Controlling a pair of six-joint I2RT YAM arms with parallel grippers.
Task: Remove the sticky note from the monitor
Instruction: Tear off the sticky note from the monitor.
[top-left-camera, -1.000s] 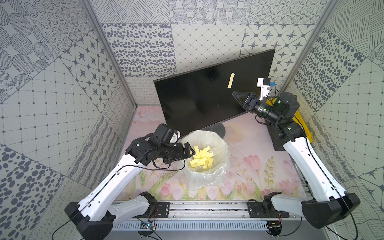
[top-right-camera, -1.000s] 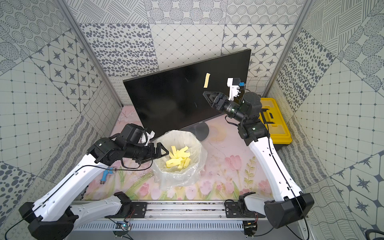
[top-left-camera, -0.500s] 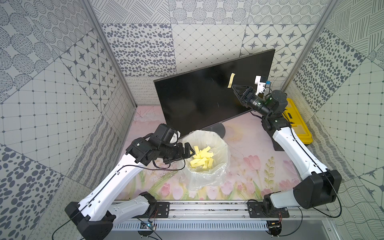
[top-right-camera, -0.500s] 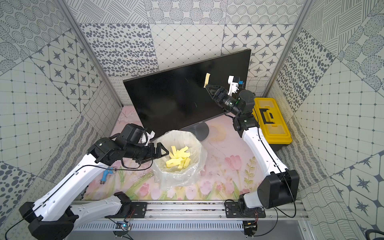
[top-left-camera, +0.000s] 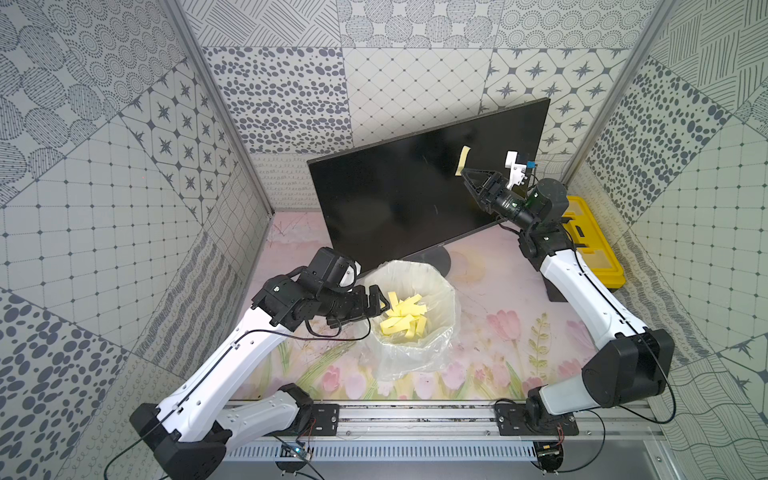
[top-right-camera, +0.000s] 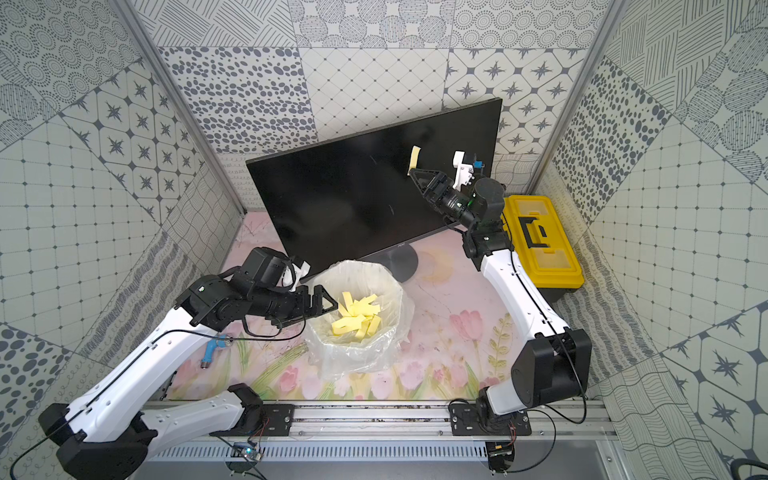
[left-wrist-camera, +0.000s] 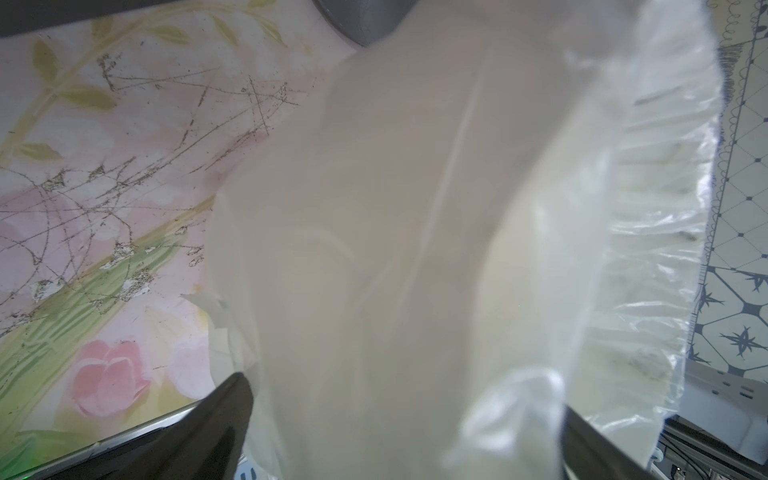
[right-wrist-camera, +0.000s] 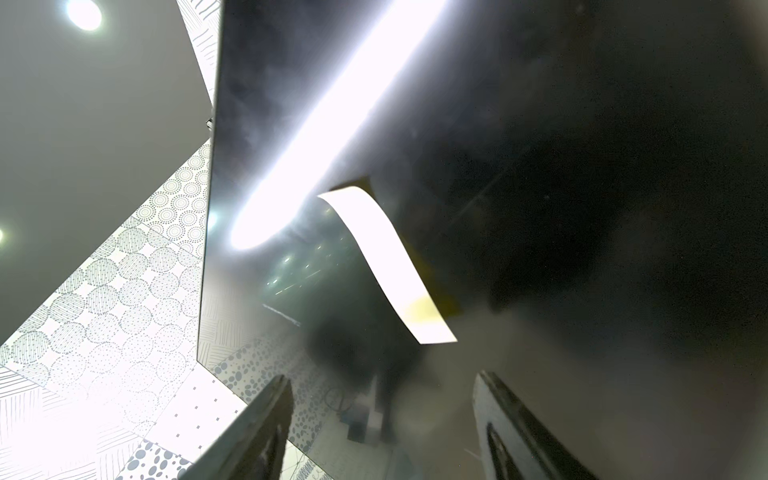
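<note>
Patterned grey-and-white wall panels (top-left-camera: 291, 104) boxed in a floral tabletop (top-left-camera: 498, 324). Farthest left, behind the left arm's jaws, a small blue object (top-right-camera: 211, 351) lay beside the left arm (top-right-camera: 137, 365), hard to make out. Those jaws stood spread wide at the rim of a bag-lined bin (top-left-camera: 415, 357) of yellow strips (top-left-camera: 405, 318); blurred plastic filled the left wrist view. Beyond stood the monitor (top-left-camera: 395, 199), its stand partly hidden. The sticky note (top-left-camera: 462, 160) curled off the screen just ahead of the right arm's jaws, which gaped wide and empty. A yellow toolbox (top-left-camera: 598, 253) sat behind them, partly covered by the right arm (top-left-camera: 582, 299).
</note>
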